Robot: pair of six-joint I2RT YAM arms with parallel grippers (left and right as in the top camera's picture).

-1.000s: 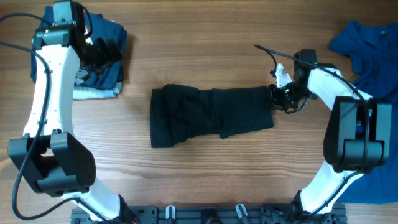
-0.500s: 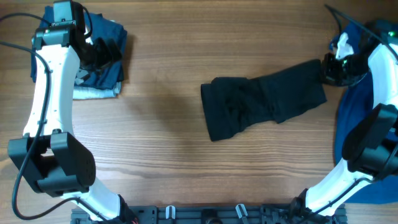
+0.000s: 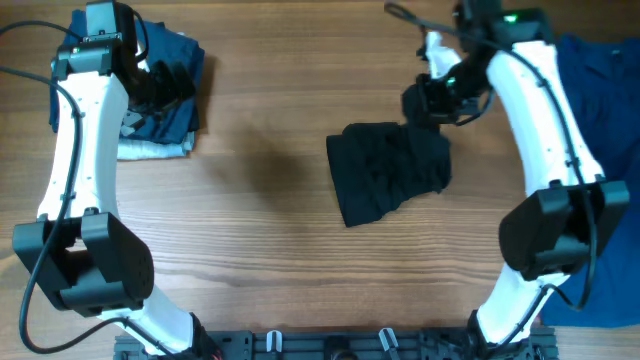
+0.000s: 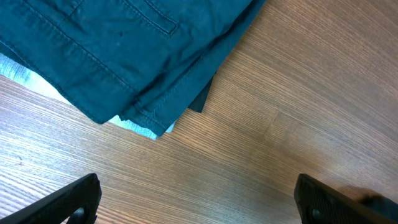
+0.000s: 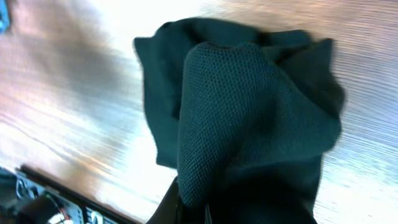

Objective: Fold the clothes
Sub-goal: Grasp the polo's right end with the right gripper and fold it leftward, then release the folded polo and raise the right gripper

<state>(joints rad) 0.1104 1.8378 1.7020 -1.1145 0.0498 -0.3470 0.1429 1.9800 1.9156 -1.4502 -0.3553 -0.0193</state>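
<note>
The black polo shirt (image 3: 388,172) of fine mesh knit lies bunched in a crumpled heap a little right of the middle of the brown wooden table (image 3: 280,250). Its upper right corner is lifted off the wood. The right gripper (image 3: 425,100) is clamped on that raised corner. The wrist view shows cloth draping from the jaws, but it is blurred, so how many layers are pinched cannot be told.

The left gripper (image 4: 198,202) hangs with its jaws spread wide and empty. It is over the edge of the folded stack of navy and pale blue garments (image 3: 165,110) at the far left, well apart from the polo. A loose bright blue shirt (image 3: 600,70) sprawls at the right edge.

The likely risk is that a pull from one corner, with nothing pinning the heap, drags the whole bundle across the smooth wood instead of folding it. A shallow pinch could also let layers slip out.
</note>
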